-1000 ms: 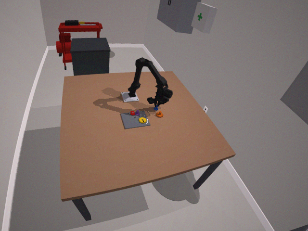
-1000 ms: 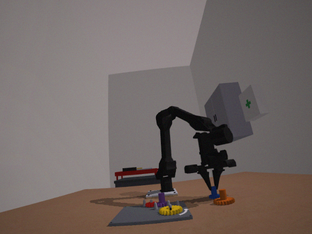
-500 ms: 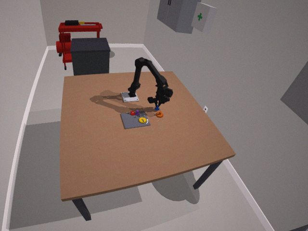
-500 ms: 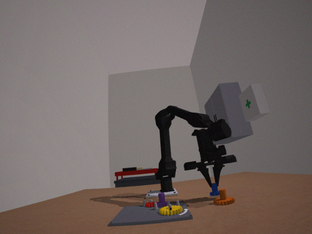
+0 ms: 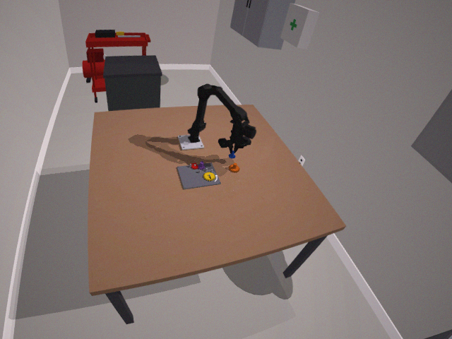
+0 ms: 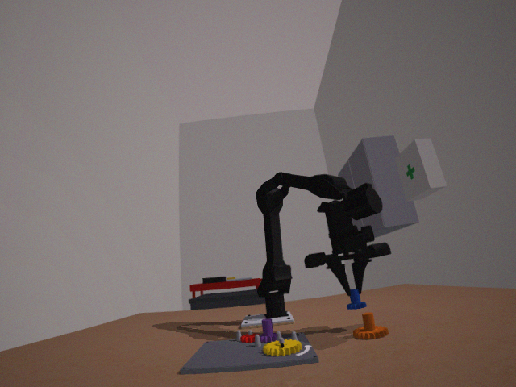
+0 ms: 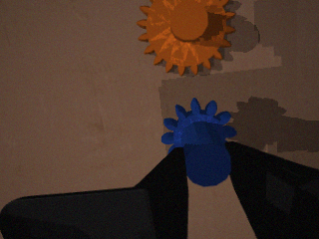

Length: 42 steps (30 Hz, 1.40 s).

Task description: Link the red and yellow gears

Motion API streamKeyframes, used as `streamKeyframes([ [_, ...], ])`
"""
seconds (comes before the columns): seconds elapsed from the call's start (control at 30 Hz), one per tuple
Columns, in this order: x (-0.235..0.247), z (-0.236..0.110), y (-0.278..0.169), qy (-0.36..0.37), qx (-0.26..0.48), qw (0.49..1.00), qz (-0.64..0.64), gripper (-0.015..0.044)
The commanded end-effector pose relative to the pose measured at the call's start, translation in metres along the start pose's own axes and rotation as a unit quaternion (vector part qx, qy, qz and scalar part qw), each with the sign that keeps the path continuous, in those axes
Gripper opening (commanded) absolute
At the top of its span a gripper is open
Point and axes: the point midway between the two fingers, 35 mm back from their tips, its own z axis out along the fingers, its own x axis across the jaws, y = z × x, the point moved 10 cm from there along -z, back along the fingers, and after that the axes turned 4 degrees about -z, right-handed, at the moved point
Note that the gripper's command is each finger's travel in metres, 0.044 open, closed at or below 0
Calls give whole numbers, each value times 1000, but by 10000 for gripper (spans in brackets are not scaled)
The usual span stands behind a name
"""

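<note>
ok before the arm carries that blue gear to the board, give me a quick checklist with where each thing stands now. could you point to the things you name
1. Gripper [image 5: 232, 152] [image 6: 355, 293] [image 7: 203, 153] shut on the blue gear [image 5: 232, 155] [image 6: 356, 305] [image 7: 206, 166]: ok
2. Blue gear lifted off the table [image 5: 157, 226] [image 6: 104, 354] [image 7: 75, 100]: ok
3. Purple gear [image 5: 201, 166] [image 6: 267, 329] on the board [image 5: 193, 179] [image 6: 233, 356], beside the red gear [image 5: 194, 166] [image 6: 248, 339]: ok
4. Purple gear's teeth meshing with the red gear's: cannot tell
5. Orange gear [image 5: 234, 168] [image 6: 370, 330] [image 7: 186, 37] on a peg: not ok, it stands on the table
6. Gripper away from the board with the chain finished: not ok, blue gear not placed
</note>
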Motion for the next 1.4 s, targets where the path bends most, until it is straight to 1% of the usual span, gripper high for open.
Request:
streamKeyframes([
  [0.0,2,-8,1,0,0,1000,-1,0],
  [1.37,7,-91,-9,-7,17,1000,-22,0],
])
